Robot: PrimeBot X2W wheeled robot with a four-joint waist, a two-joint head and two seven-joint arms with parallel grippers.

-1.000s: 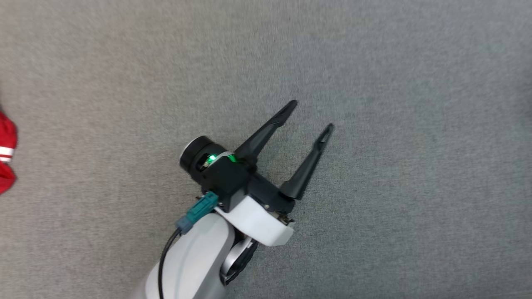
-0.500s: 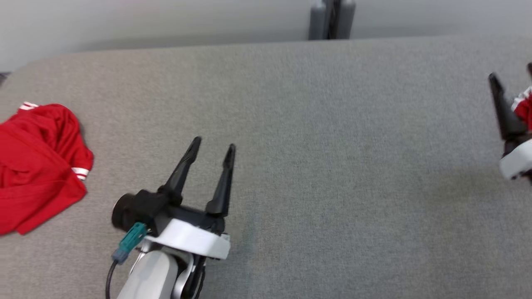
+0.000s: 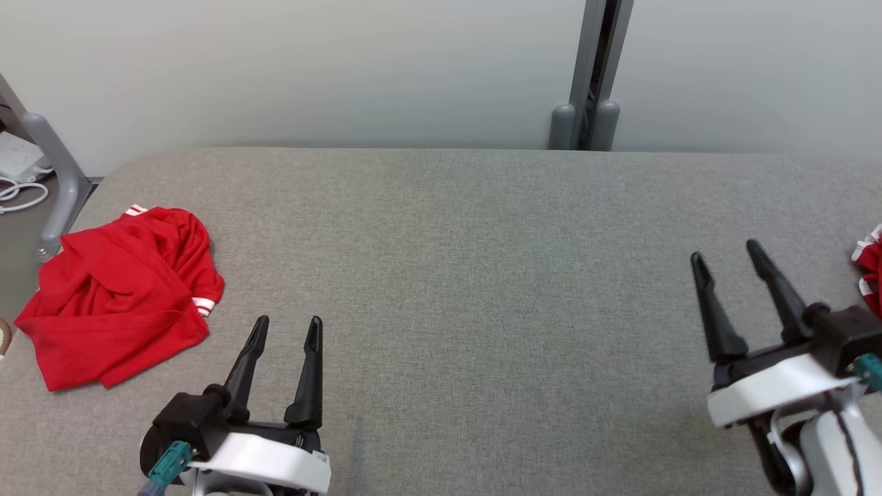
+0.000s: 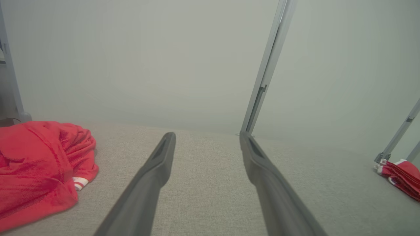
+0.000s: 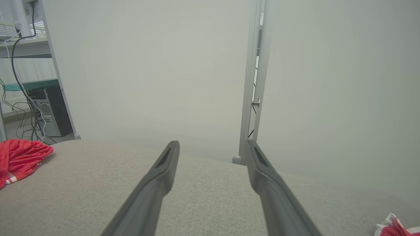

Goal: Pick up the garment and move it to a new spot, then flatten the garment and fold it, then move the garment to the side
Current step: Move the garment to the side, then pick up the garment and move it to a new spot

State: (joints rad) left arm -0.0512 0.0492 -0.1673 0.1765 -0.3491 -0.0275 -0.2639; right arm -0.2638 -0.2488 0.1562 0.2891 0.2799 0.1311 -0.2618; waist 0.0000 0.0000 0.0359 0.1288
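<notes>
1. Black jaws stand wide apart and empty on both grippers. The left gripper (image 3: 288, 322) sits at the near left and the right gripper (image 3: 725, 252) at the near right.
2. Both arms are held low and roughly parallel, fingers aimed almost level across the grey pad (image 3: 482, 275) toward the wall (image 3: 344, 69), touching no cloth.
3. A second ago the head view held just the left gripper over bare pad. The camera has since lifted, so both grippers, the pad's far edge and the wall now show.
4. The garment (image 3: 872, 270) lies folded at the pad's right edge, just beyond the right gripper and apart from it. A second red shirt (image 3: 117, 310) is heaped at the far left.
5. The robot looks to have finished and drawn back. The garment has already been folded and moved to the side.
</notes>
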